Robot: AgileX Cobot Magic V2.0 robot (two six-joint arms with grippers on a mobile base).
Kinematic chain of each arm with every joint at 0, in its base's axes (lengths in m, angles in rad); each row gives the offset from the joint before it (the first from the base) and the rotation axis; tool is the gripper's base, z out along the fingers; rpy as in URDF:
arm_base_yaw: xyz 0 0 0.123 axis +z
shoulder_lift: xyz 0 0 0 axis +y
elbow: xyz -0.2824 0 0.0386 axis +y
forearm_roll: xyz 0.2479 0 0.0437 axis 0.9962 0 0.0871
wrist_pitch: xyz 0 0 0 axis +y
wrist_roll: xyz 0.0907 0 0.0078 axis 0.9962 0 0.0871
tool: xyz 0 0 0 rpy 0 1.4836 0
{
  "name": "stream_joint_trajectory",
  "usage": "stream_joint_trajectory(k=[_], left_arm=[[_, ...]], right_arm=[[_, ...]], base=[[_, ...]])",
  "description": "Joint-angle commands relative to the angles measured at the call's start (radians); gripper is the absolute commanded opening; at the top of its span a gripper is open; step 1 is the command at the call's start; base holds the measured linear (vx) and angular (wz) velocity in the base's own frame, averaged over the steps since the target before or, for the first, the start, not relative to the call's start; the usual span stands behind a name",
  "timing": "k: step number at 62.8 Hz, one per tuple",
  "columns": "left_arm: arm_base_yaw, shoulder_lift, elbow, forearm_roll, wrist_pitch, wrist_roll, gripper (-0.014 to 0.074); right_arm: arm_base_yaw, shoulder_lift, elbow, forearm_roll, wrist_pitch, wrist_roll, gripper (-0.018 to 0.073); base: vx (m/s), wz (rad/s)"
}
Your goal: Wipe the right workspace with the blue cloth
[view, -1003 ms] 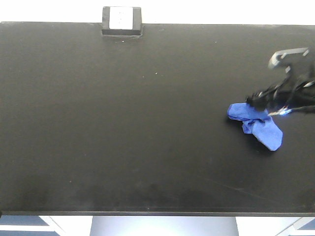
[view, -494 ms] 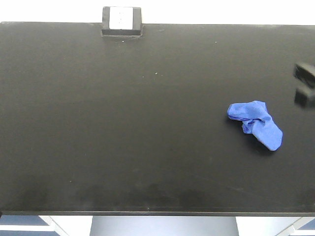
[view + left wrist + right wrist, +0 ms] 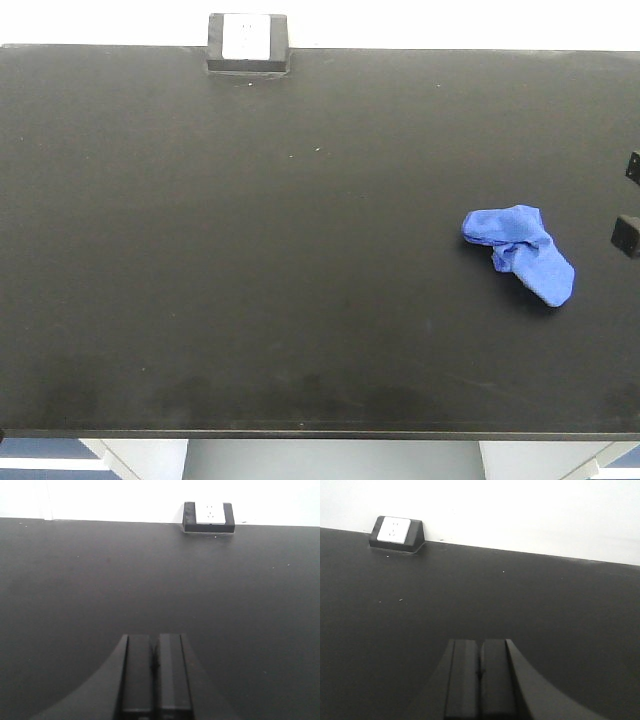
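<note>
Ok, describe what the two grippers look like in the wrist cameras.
Both look alike. The left gripper has two flat, rectangular matte-black fingers side by side, with only a thin seam between them, widening into a dark flared base. The right gripper has the same black slab fingers and curved base. No cables, labels or markings show on either.

You see a small black box (image 3: 247,43) with a white face at the far edge of the bench, against the pale wall (image 3: 520,510) (its face tilts upward); behind the box, only wall
</note>
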Motion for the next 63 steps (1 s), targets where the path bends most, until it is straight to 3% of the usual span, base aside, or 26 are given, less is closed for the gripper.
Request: stream_joint_trajectory(k=[1,26,33,41,49,58,63], left_arm=[[-0.004,-0.016,0.030,0.001,-0.079,-0.008,-0.0006],[-0.004,-0.016,0.030,0.001,-0.079,-0.008,-0.0006],[-0.004,-0.016,0.030,0.001,-0.079,-0.008,-0.0006],[-0.004,-0.016,0.030,0.001,-0.079,-0.008,-0.0006],[-0.004,-0.016,0.030,0.001,-0.079,-0.008,-0.0006],[-0.004,-0.016,0.030,0.001,-0.079,-0.008,-0.0006],[-0.004,-0.016,0.030,0.001,-0.079,-0.008,-0.0006]], right_arm=[[-0.005,-0.002,-0.031,0.012,-0.071,0.000,-0.0008],[-0.005,-0.002,-0.031,0.009,-0.071,-0.001,-0.0008],[-0.004,-0.016,-0.031,-0.089,-0.087,0.018,-0.0008],[-0.004,-0.094,-0.029,-0.334,-0.042,0.236,-0.0008],[-0.004,-0.201,0.065,-0.544,-0.128,0.486,-0.0008],[-0.005,-0.356,0.301,-0.635,-0.307,0.674,-0.0008],[-0.005,-0.446,0.447,-0.640,-0.402,0.685,-0.0008]], base=[[0.00,0.00],[0.00,0.00],[0.00,0.00],[0.00,0.00],[0.00,0.00],[0.00,0.00],[0.00,0.00]])
